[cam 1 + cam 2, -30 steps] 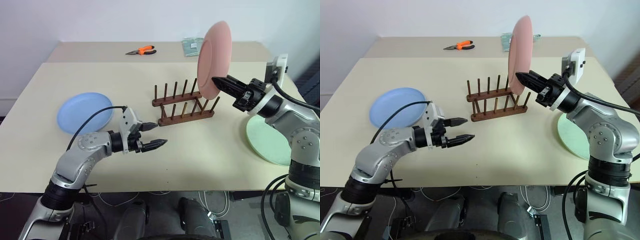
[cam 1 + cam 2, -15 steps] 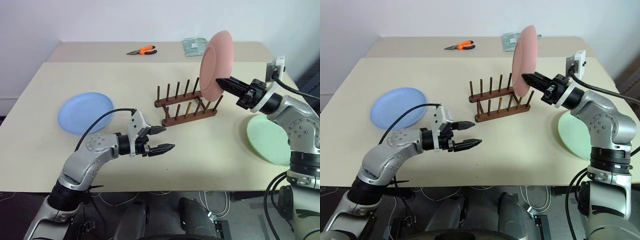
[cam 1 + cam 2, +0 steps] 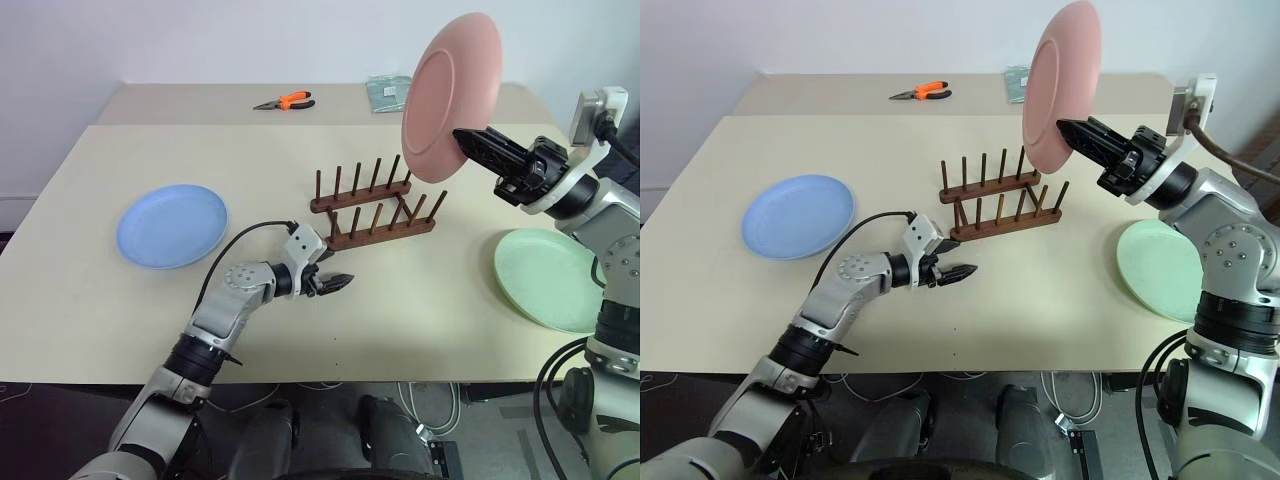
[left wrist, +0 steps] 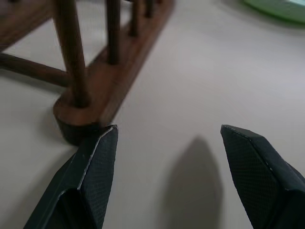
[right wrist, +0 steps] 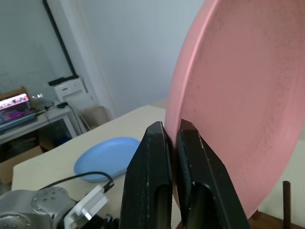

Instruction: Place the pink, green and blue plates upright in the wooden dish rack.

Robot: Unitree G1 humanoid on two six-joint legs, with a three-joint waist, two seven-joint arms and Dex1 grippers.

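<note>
Nearest, the left gripper (image 3: 335,282) sits low on the bench (image 3: 420,310), jaws wide and empty, beside the wooden dish rack (image 3: 375,212). Above the rack's right end, the right gripper (image 3: 470,139) pinches the pink plate (image 3: 448,95) upright by its rim.

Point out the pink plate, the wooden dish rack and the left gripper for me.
pink plate (image 3: 448,95): left eye view, centre of its face.
wooden dish rack (image 3: 384,228): left eye view, near base bar.
left gripper (image 4: 167,143): left wrist view, midway between its open fingertips.
</note>
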